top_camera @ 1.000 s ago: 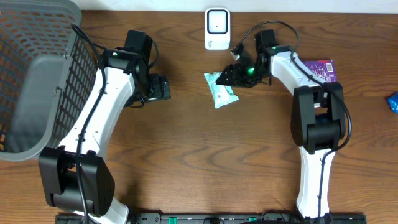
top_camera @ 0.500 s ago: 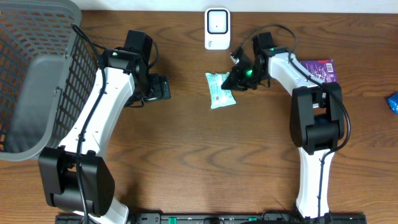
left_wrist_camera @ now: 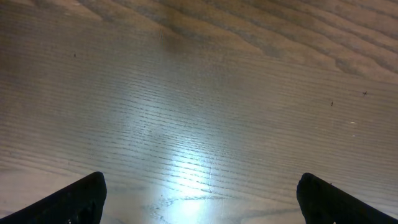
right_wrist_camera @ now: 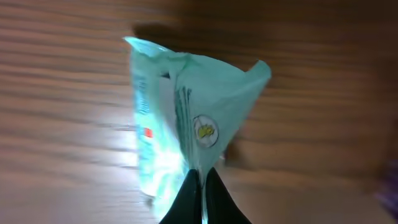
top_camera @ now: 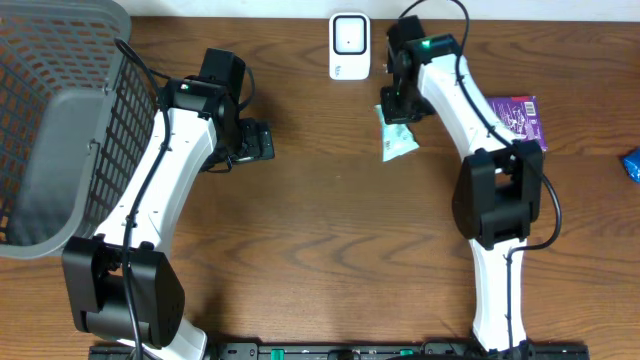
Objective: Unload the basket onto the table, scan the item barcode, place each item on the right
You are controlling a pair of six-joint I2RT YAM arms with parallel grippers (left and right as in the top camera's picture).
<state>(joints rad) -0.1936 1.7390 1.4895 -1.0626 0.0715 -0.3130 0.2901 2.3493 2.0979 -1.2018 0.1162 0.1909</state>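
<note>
Packet (right_wrist_camera: 214, 93), just one, pinched in right claw (right_wrist_camera: 200, 179).

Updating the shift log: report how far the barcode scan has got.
Done: the right tool is shut on the teal packet. In hand: the packet is held near the white scanner, off to one side. Left: showing its barcode to the scanner. The left tool is open, empty.
</note>
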